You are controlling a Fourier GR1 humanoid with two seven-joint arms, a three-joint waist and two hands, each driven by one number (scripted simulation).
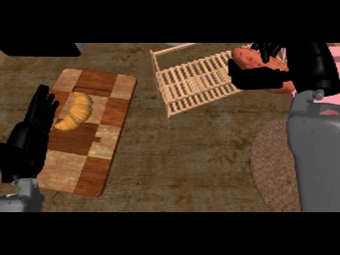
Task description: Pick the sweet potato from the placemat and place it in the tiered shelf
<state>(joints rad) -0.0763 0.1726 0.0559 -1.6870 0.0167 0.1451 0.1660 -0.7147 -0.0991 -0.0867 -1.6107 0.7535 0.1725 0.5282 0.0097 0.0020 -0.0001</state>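
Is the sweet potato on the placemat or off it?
Off. The right hand is curled round the sweet potato by the shelf, away from the placemat.

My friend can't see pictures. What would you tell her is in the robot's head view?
The robot's right hand holds a sweet potato at the right end of a wooden slatted shelf. Its left hand rests open at the left, beside a croissant on a wooden cutting board. A round placemat lies lower right.
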